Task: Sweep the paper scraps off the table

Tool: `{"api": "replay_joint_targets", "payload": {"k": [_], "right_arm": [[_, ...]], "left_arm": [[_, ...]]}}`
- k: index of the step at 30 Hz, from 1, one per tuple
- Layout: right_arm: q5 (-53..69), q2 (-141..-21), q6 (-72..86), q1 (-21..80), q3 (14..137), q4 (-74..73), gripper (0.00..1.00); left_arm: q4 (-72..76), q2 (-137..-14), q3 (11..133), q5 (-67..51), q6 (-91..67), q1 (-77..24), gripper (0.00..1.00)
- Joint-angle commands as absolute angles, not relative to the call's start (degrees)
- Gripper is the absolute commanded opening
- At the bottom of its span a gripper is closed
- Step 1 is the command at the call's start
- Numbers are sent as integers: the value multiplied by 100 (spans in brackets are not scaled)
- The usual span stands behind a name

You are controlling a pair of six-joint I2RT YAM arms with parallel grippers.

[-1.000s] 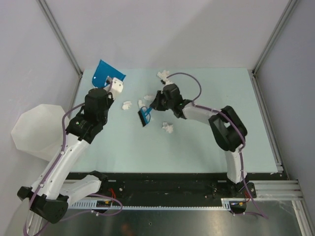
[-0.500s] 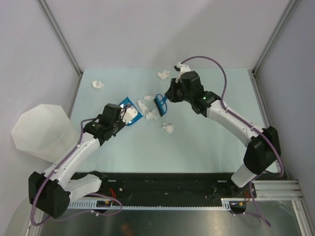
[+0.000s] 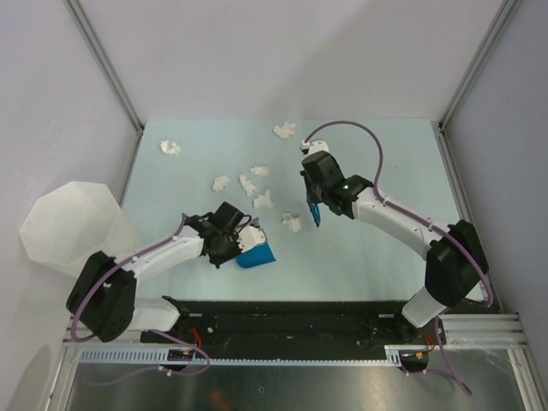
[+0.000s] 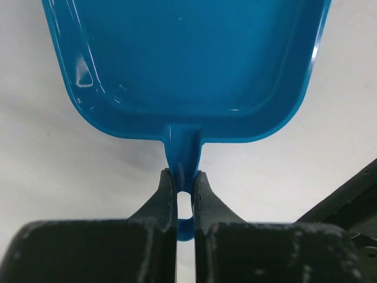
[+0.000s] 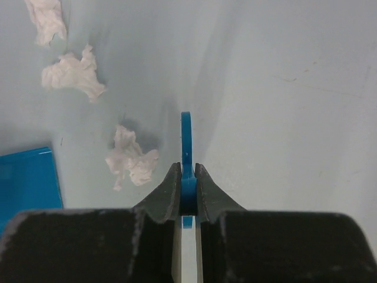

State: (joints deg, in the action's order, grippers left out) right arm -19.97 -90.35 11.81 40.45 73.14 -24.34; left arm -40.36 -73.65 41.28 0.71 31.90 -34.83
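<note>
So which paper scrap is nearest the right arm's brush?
The lone scrap between the brush and the dustpan; every other scrap lies farther up the table.

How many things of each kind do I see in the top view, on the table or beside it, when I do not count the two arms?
Paper scraps: 7
Blue dustpan: 1
Blue brush: 1
White bin: 1
Total: 10
</note>
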Motion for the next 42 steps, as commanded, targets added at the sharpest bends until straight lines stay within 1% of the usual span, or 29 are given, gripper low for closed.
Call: {"api": "replay_joint_targets", "payload": {"k": [1, 8, 11, 12, 17, 22, 28, 33, 36, 38, 42], "right_arm": [[-1751, -9342, 1230, 4289, 7339, -2067, 0], [-749, -9536, 1344, 4605, 7339, -1565, 0], [16, -9335, 1450, 4632, 7339, -1468, 0], [583, -9195, 1441, 4641, 7339, -1433, 0], [1177, -8781, 1441, 4614, 7339, -1467, 0], [186, -8263, 1362, 4360, 7330, -2003, 0], [-588, -8217, 767, 3999, 7339, -1522, 0], [-1272, -8700, 264, 3981, 7339, -618, 0], [-1879, -9192, -26, 4016, 7339, -63, 0], [-2222, -9421, -516, 4104, 7339, 532, 0], [-2014, -10202, -1062, 4149, 7400, 1335, 0]], "left_arm": [[-4052, -7778, 4543, -448, 3129, -3498, 0], [-4043, -8252, 4737, -457, 3041, -3489, 0], [-4052, -8384, 4825, -457, 2997, -3428, 0], [-4043, -8411, 4886, -474, 2988, -3419, 0], [-4043, -8482, 5045, -623, 2936, -3322, 0], [-4043, -8332, 5010, -852, 2927, -3191, 0], [-4052, -7981, 4826, -1055, 2874, -2822, 0], [-4043, -7497, 4448, -800, 3102, -2558, 0], [-4043, -7628, 4438, -590, 3225, -2268, 0], [-4034, -7857, 4587, -519, 3252, -2022, 0], [-3999, -8252, 4956, -536, 3296, -1723, 0]]}}
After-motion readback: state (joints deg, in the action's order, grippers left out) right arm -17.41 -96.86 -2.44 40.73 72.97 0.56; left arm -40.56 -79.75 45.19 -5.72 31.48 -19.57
